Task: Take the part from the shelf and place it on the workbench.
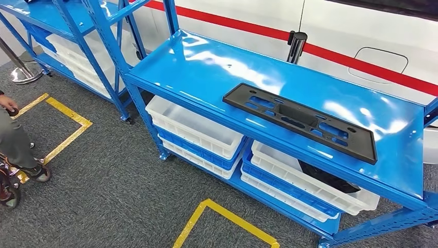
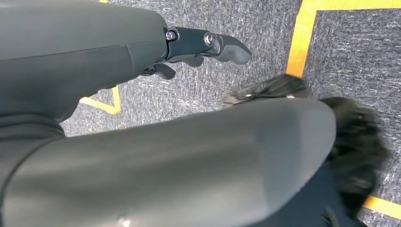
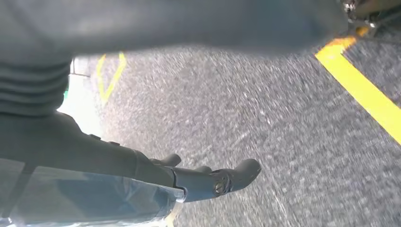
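Lying flat on glossy blue metal shelf (image 1: 206, 67): long black plastic slotted part (image 1: 302, 120), well apart from left robot hand (image 2: 198, 49) and right robot hand (image 3: 208, 177), both empty, fingers loosely spread above grey carpet floor (image 3: 246, 104).

White bins (image 1: 199, 125) under blue rack; grey carpet (image 1: 103, 186) — yellow tape (image 1: 67, 111); person's leg (image 1: 15, 142)

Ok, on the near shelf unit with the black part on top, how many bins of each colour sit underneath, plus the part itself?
White bins: 4
Blue bins: 2
Black part: 1
Total: 7
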